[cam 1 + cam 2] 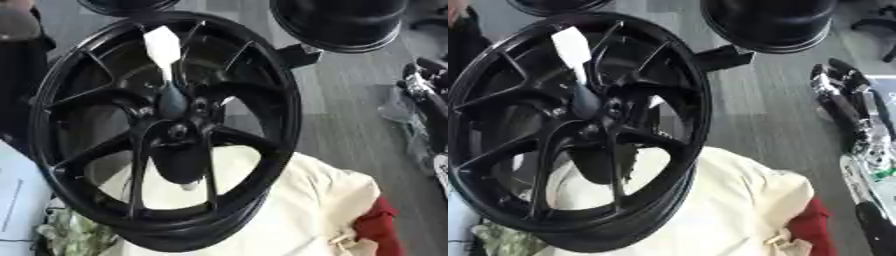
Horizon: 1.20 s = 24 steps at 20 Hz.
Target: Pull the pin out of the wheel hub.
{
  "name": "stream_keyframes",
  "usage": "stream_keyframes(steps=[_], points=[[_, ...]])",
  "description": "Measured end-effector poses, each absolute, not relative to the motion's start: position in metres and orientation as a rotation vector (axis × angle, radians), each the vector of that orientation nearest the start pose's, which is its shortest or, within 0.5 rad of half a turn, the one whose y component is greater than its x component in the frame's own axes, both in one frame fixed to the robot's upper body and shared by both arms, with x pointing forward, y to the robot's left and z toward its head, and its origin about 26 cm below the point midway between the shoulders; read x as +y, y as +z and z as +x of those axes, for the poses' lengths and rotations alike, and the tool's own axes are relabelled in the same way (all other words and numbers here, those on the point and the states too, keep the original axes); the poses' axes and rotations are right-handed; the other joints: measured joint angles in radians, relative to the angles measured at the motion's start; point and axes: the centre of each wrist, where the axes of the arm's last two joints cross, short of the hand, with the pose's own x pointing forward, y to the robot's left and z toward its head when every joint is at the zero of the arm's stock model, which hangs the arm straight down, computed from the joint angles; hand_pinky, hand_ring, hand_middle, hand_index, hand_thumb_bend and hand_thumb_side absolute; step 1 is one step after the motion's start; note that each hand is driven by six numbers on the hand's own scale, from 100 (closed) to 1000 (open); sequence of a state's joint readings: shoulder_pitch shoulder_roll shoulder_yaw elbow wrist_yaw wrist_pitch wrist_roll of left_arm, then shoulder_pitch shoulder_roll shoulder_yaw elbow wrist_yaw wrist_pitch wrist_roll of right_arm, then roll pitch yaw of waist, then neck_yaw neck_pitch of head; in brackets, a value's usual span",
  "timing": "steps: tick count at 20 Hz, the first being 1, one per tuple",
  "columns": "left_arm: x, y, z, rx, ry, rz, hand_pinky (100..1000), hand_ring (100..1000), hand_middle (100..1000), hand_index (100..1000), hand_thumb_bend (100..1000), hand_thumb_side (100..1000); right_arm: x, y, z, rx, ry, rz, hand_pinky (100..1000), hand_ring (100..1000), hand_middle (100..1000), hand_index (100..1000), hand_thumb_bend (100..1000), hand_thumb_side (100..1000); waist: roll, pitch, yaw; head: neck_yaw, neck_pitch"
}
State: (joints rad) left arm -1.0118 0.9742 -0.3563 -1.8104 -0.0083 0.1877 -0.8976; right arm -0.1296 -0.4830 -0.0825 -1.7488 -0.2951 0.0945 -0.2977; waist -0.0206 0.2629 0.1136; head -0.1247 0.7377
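Glossy black on the wheel hub [166, 130], spokes and rim alike, with pale highlights along the rim edge. White on the flat head of the pin [164, 50], shading to dark blue-grey on the stem near the hub centre. Cream, plain and unpatterned, on the cloth [297, 210] beneath the wheel; red on the fabric [381, 225] at its right edge. Mottled green and white on the bundle [74, 235] at lower left. Grey with faint streaks on the floor [350, 125]. Black with silver metal on the right hand [846, 97]. Black on the second wheel [767, 22] up top.
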Motion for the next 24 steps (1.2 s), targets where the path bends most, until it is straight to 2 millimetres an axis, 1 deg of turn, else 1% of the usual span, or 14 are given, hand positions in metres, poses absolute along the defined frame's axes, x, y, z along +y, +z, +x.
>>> stream_keyframes(steps=[4,10,17,18,21,22,24], points=[[0.228,0.395,0.326,-1.485,-1.918,0.410,840,803,768,835,543,701,-0.350,0.122,0.300,-1.804,-0.095,-0.357,875,766,770,877,169,452,-0.001,-0.001,0.000,-0.001,0.000],[0.203,0.390,0.345,-1.459,-1.958,0.407,840,806,769,835,559,692,-0.350,0.122,0.300,-1.801,-0.091,-0.355,875,766,769,877,169,453,-0.002,-0.002,-0.007,0.001,0.000],[0.185,0.379,0.368,-1.418,-1.986,0.401,850,818,771,835,581,669,-0.348,0.122,0.301,-1.801,-0.085,-0.349,875,766,769,876,170,454,-0.001,-0.001,-0.017,0.005,-0.001],[0.184,0.378,0.371,-1.413,-1.989,0.401,865,828,776,835,599,634,-0.348,0.122,0.301,-1.802,-0.085,-0.349,875,766,769,876,170,456,-0.001,-0.001,-0.017,0.005,-0.001],[0.181,0.376,0.376,-1.412,-2.004,0.415,871,824,778,836,626,572,-0.348,0.122,0.302,-1.804,-0.084,-0.347,875,765,768,876,171,457,-0.001,0.001,-0.022,0.005,-0.002],[0.180,0.376,0.377,-1.415,-2.011,0.420,871,824,778,836,626,572,-0.348,0.122,0.302,-1.803,-0.083,-0.347,875,765,768,876,171,457,-0.001,0.003,-0.024,0.005,-0.002],[0.179,0.376,0.380,-1.420,-2.023,0.425,872,819,773,835,628,543,-0.348,0.122,0.302,-1.803,-0.082,-0.345,875,765,768,876,171,458,0.000,0.005,-0.026,0.005,-0.005]])
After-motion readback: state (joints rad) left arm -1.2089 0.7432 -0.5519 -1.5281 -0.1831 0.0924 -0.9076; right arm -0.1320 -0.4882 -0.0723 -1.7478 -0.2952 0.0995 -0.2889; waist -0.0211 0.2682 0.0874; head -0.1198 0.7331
